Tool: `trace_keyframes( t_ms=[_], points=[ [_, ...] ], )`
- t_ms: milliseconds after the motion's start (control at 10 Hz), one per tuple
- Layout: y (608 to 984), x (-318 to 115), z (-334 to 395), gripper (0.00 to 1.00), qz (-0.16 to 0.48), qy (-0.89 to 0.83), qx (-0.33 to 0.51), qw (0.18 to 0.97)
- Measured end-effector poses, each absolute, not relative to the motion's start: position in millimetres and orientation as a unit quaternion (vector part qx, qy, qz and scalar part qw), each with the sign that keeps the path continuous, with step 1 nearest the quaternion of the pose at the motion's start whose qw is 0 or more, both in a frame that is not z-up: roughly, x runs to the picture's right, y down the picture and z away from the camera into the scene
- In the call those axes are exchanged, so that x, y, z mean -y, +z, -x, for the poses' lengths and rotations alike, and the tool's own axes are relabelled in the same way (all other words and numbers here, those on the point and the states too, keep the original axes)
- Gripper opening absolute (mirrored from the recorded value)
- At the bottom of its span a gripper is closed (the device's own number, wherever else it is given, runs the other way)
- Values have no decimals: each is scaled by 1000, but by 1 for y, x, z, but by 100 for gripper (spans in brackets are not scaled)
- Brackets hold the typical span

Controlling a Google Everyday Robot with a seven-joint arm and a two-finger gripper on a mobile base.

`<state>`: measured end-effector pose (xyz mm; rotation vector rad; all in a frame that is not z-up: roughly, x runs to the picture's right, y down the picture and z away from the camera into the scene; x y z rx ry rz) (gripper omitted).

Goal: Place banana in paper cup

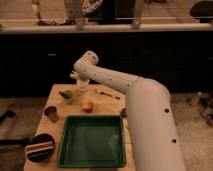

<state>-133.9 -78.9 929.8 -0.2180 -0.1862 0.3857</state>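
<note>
Jaws shut, gripper (76, 76) above paper cup (83, 86).

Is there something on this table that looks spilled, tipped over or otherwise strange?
Nothing stands out. The green tray lies flat, and the green cup, grey-brown cup and orange fruit sit apart on the table. The gripper, shut, is over the paper cup at the far edge.

I see a light wooden table (107, 105) carrying a big green plastic tray (92, 142), round orange fruit (88, 106), green cup (68, 96), dull grey-brown cup (50, 113), and a dark striped round bowl (40, 147) front-left.
</note>
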Motion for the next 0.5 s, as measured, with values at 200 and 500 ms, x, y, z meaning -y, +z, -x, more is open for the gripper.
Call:
trace_keyframes(
  t_ms=[200,500],
  points=[
    [930,79,134,7,108,191,92,971],
    [930,78,134,38,109,191,92,971]
  ],
)
